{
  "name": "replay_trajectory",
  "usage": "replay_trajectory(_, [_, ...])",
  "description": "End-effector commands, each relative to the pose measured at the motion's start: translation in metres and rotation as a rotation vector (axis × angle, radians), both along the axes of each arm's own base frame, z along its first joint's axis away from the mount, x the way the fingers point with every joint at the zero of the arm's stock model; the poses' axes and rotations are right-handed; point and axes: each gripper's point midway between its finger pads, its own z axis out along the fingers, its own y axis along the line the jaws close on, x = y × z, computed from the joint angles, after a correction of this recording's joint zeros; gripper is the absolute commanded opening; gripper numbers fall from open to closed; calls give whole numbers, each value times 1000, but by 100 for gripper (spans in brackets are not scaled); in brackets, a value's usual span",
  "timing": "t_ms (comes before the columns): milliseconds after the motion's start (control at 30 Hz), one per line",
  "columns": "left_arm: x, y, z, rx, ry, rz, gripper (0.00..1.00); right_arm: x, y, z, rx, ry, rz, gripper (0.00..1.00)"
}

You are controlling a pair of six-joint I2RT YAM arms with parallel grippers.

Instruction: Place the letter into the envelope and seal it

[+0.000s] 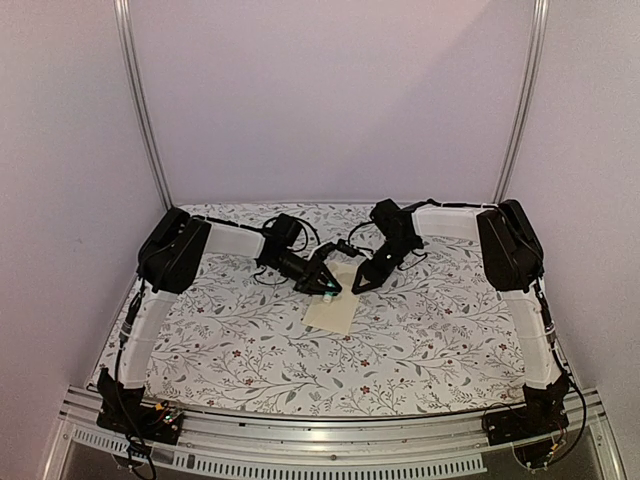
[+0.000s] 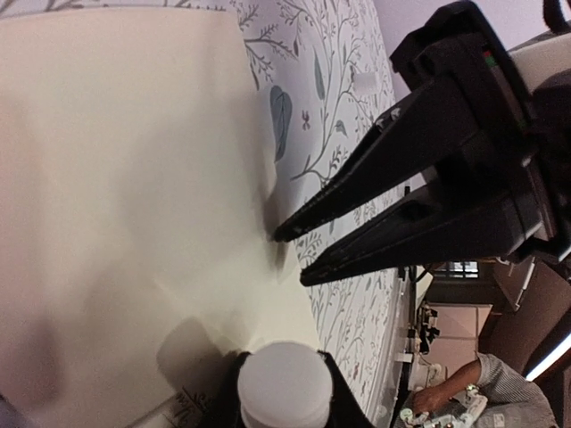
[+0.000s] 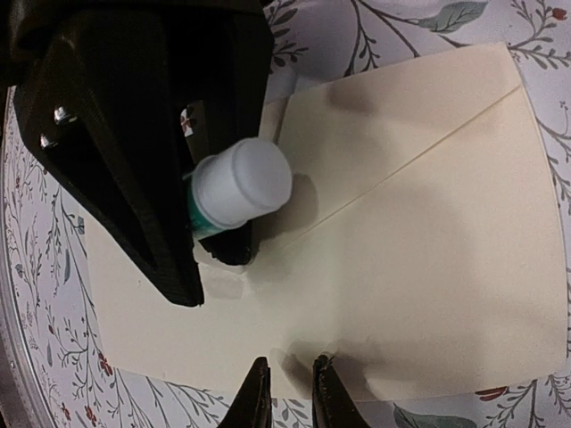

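On the flowered table, left gripper grips a glue stick; right gripper, barely open, touches the envelope.

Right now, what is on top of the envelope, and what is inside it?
A white-capped glue stick, clamped in the left gripper, hangs over the envelope; the right gripper sets its tips at the edge. The inside is covered by paper: no letter shows.

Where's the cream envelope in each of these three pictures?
Top external: the envelope lies small, near picture centre.
Left wrist: the envelope fills the left side.
Right wrist: the envelope spans centre and right.
Shared landmark: the white-capped glue stick.
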Motion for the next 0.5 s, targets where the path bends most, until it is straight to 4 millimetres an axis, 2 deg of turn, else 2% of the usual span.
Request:
replay_trajectory(0, [-7,-4,-19,40,18,0,0,-14,-9,-33,-74,66,-5,16])
replay_trajectory(267, [-26,10,-18,74,27,-22,0,-9,-14,-37,-95,59,-32,15])
replay_trajectory(467, [-41,23,-30,107,57,-27,0,-6,-19,-40,-112,56,-47,15])
